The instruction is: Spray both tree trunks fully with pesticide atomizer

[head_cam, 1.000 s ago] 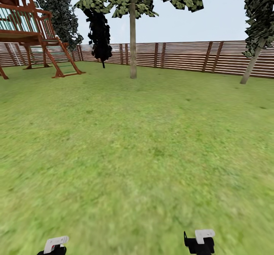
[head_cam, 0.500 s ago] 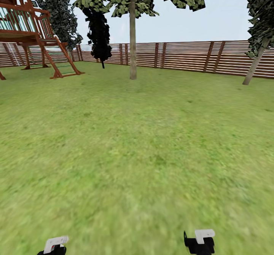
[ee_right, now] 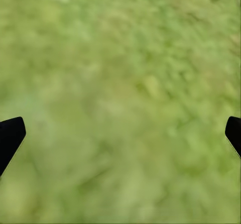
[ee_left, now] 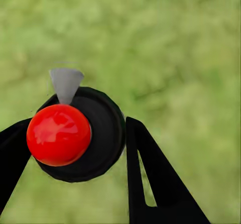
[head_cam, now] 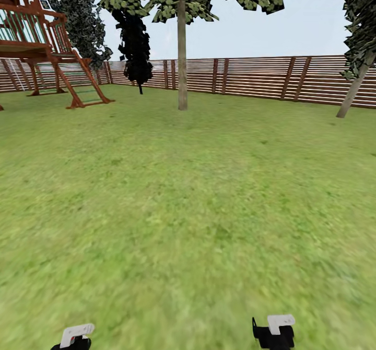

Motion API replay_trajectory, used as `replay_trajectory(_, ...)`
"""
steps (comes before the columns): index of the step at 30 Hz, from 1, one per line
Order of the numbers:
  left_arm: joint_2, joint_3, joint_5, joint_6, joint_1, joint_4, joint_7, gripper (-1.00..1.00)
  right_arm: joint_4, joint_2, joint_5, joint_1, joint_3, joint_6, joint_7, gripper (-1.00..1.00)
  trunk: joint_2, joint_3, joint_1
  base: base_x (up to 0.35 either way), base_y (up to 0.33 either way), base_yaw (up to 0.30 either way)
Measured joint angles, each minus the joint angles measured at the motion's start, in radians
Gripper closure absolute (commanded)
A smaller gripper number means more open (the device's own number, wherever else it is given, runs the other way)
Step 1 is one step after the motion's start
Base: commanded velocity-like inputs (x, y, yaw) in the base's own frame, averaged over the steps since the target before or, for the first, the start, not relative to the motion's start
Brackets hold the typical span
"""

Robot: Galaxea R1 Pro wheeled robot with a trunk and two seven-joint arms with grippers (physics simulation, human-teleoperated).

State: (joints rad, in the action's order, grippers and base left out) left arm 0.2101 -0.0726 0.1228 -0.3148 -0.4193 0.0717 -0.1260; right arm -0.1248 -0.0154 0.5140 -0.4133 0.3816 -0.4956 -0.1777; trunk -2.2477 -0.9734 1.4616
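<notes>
Gripping the sprayer [ee_left: 75, 133] between its black fingers [ee_left: 150, 179], the left gripper [ee_left: 75, 148] is hanging over blurred grass [ee_left: 191, 43], the bottle's red knob and grey nozzle facing the camera. The right gripper [ee_right: 120, 133] is hovering with its fingers spread wide and nothing between them. Ahead across the lawn [head_cam: 188, 193], one tree trunk [head_cam: 181, 57] is standing before the fence [head_cam: 250, 78], another trunk [head_cam: 355, 91] is leaning at far right.

Open lawn [head_cam: 198, 193] up to tree trunk [head_cam: 182, 62].
</notes>
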Motion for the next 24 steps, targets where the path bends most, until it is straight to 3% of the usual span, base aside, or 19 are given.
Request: replay_trajectory(24, 0.000, 0.000, 0.000, 0.000, 0.000, 0.000, 0.000, 1.00, -0.001, 0.000, 0.000, 0.000, 0.000, 0.000, -0.001, -1.00, 0.000, 0.000, 0.000, 0.340, 0.000, 0.000)
